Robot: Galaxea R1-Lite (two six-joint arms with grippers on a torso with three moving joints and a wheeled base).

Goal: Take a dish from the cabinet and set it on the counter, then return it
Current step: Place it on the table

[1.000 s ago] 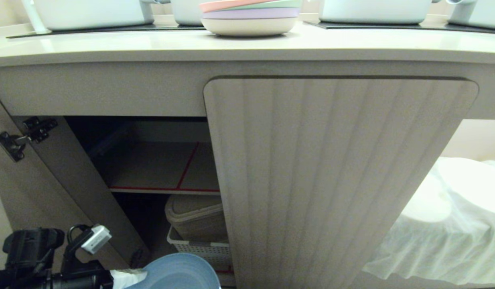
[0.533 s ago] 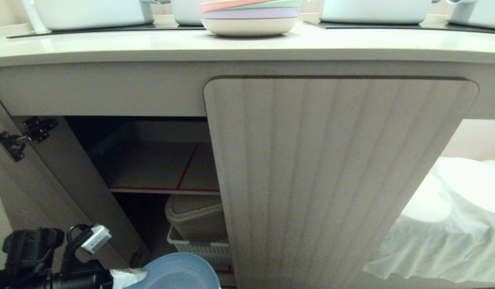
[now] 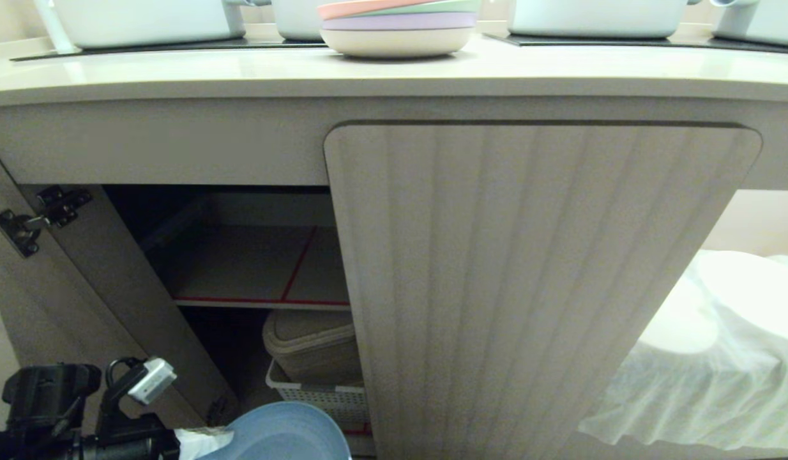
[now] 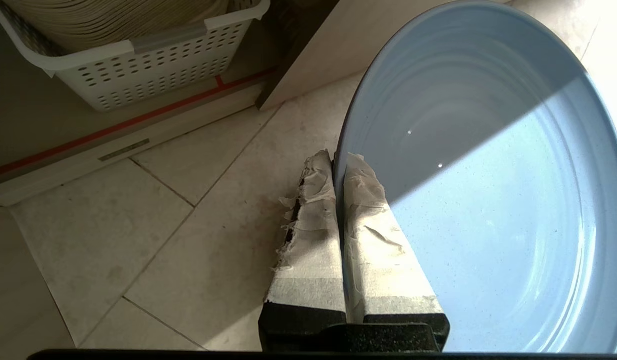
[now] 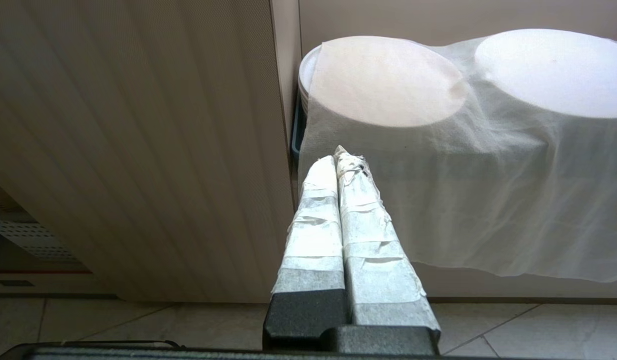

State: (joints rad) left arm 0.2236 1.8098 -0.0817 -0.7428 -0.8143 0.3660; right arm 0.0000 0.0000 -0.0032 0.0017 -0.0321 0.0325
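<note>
Though it hangs low before the cabinet's [image 3: 541, 281] open left bay, the dish [image 4: 488, 190] is pinched at its rim by the left gripper [image 4: 341, 162], taped fingers [image 4: 313, 220] clenched either side. It looks stiff, smooth and likely breakable; an edge grip could let it pivot. Rightward, the right gripper [image 5: 338, 157] hangs closed, empty.

Other things around the low unit

A white perforated basket [image 4: 153, 65] holds a beige container [image 3: 311, 345]; pastel plates [image 3: 397, 25] are stacked above; a white cloth [image 5: 463, 190] covers round shapes.
</note>
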